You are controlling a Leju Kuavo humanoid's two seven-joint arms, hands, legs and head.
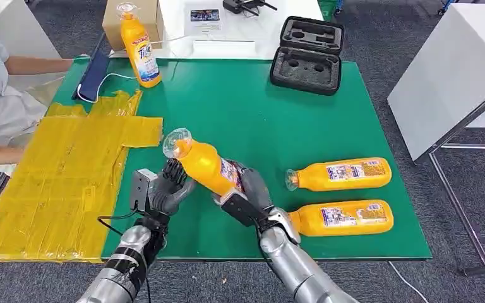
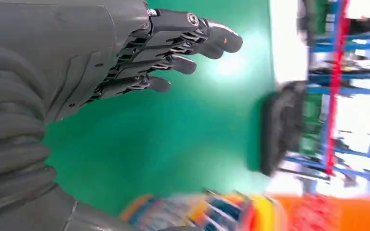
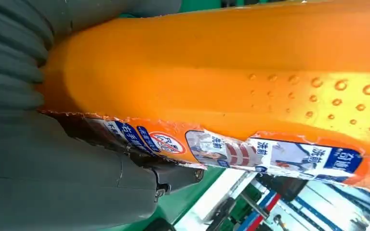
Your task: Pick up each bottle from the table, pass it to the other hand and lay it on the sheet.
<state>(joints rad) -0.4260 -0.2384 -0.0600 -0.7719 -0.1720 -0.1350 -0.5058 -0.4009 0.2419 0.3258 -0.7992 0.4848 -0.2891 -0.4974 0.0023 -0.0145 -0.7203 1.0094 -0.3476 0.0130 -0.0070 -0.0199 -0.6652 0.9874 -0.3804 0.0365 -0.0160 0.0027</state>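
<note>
My right hand (image 1: 249,196) grips an orange bottle (image 1: 203,163) by its labelled body above the green table (image 1: 227,107), with the clear cap tilted up and to the left. The right wrist view shows the bottle (image 3: 221,72) close up against the hand (image 3: 53,183). My left hand (image 1: 167,188) is beside the bottle's neck with its fingers spread and nothing in its grasp. In the left wrist view the fingers (image 2: 183,43) are stretched out and the bottle (image 2: 250,211) lies blurred beside the hand. The yellow sheet (image 1: 57,183) covers the table's left side.
Two more orange bottles (image 1: 341,173) (image 1: 344,218) lie on their sides at the right. Another bottle (image 1: 140,50) stands upright at the back left, near a dark flat device (image 1: 93,76). A black foam case (image 1: 307,55) lies open at the back. A person (image 1: 0,95) sits at the left.
</note>
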